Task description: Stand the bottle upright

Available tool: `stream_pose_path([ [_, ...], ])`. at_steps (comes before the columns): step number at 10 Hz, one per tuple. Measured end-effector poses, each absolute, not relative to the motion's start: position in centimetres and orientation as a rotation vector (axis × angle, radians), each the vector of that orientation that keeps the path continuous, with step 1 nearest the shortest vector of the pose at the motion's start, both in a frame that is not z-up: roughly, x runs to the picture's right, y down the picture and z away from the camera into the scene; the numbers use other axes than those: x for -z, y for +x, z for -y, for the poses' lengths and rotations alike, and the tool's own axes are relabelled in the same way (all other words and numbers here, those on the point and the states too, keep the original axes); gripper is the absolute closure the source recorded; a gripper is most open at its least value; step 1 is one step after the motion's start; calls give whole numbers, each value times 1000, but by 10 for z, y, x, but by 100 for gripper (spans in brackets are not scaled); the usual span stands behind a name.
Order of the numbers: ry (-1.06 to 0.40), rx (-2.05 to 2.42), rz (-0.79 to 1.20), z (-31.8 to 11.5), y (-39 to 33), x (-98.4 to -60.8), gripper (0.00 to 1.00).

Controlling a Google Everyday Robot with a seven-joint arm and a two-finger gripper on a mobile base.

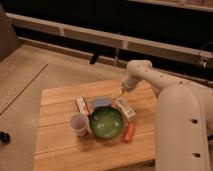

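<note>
Wooden slatted surface [60, 147], pale, carrying everything.

White robot arm [152, 76] reaches in from the right and bends down over the far side of the surface.

Green bowl [106, 123], round, near the middle. White cup [79, 124] stands upright just left of it, close to touching.

The bottle [126, 109] is whitish-cream with a yellowish-green label. It lies on its side just right of the bowl's far rim, long axis angled from far-left to near-right. Which end carries the cap is hard to make out.
- Handling, judged: small, probably plastic and light, stiff enough to pinch, and smooth enough to roll or skid if nudged. It will not break easily.
- Hold: across the narrow width of the body, toward the end that is to go up, so it can pivot onto its base. The bowl crowds its left side.

Flat whitish pack [81, 105] lies left of a blue block [101, 102], both beyond the bowl. Orange piece [129, 131] lies near-right of the bowl.

Gripper [120, 94] is low over the surface, just beyond the bottle's far end. Whether it is released or clenched cannot be told, and contact with the bottle is unclear.
</note>
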State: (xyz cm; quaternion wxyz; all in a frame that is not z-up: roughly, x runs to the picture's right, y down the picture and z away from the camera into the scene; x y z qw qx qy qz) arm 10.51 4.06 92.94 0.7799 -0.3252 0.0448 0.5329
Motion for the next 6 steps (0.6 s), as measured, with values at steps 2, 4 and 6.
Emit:
stream_pose_path([
  [2,-725,-1157,-93,-43,95,-934,35],
  [4,-772,-1158,-109,-56,86,-936,35],
  [6,-804,-1151,-126,-64,80,-940,35],
])
